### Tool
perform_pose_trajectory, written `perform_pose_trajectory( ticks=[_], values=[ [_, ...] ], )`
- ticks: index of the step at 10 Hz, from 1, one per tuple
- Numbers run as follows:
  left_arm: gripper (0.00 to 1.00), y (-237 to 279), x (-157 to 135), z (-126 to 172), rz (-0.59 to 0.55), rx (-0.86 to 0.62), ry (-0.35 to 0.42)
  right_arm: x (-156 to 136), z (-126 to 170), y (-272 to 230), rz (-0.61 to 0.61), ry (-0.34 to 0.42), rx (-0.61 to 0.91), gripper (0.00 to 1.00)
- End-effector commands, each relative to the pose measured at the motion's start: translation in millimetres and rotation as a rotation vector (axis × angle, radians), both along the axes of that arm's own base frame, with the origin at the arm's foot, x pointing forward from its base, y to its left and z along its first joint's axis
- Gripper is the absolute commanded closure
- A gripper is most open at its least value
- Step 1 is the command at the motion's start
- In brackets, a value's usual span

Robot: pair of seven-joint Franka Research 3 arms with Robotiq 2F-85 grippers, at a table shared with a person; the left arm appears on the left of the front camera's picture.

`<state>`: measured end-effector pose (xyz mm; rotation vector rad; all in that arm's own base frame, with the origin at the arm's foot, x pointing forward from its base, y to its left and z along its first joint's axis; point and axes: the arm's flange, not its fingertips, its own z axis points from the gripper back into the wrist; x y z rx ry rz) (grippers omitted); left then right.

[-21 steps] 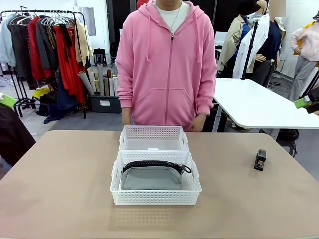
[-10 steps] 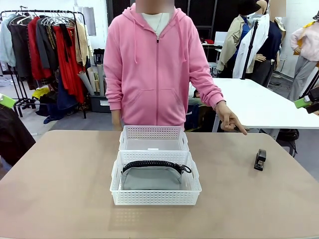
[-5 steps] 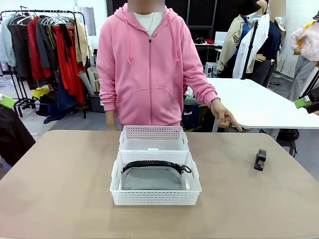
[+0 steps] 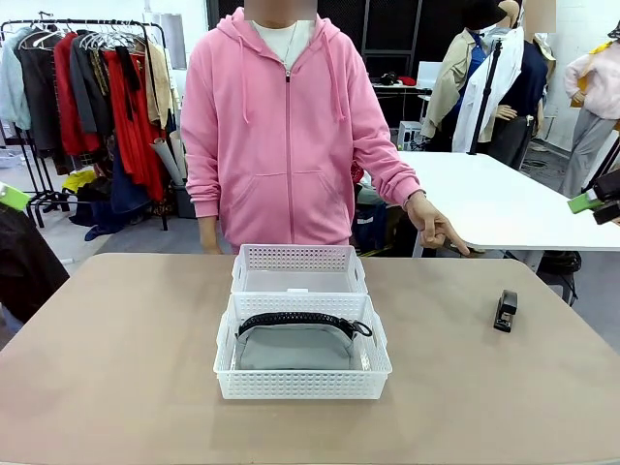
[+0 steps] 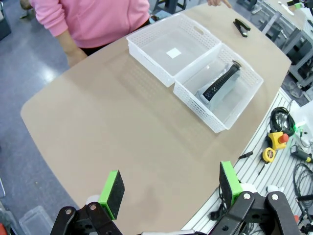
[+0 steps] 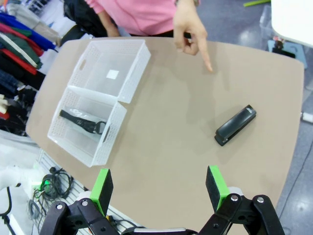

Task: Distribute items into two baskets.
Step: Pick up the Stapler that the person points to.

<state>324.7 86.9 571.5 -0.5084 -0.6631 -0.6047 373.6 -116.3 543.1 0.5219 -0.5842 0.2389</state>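
Two white lattice baskets stand end to end at mid-table. The near basket [image 4: 302, 386] holds the grey pouch [image 4: 294, 347] with its black zipper; the far basket [image 4: 298, 260] holds nothing. A small black stapler [image 4: 505, 310] lies on the table at the right, also seen as the stapler [image 6: 235, 125] in the right wrist view. The person's hand [image 4: 434, 227] points down toward the table's far right edge. My left gripper [image 5: 168, 188] is open high over the table's left side. My right gripper [image 6: 159, 185] is open high above the right side, near the stapler.
A person in a pink hoodie [image 4: 286, 126] stands at the far edge behind the baskets. A white table [image 4: 504, 203] stands behind at the right and a clothes rack [image 4: 87, 87] at the back left. Cables and tools [image 5: 281, 142] lie beside the table's near edge.
The person has shifted slightly to the left and the pointing hand is still held near the table edge. Neither gripper nor any item has moved.
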Motion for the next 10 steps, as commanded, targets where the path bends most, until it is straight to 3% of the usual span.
perform_pose_trajectory(
  ticks=[1,7,10],
  values=[
    [0.0,1,1,-1,-0.02,-0.017,-0.014,24,-1,13,-0.111,0.076,-0.028,0.0],
    [0.0,1,1,-1,-0.02,-0.017,-0.014,88,-40,36,-0.605,0.42,-0.104,0.0],
    [0.0,1,1,-1,-0.02,-0.017,-0.014,108,-64,40,-0.75,0.505,-0.128,0.0]
  ],
)
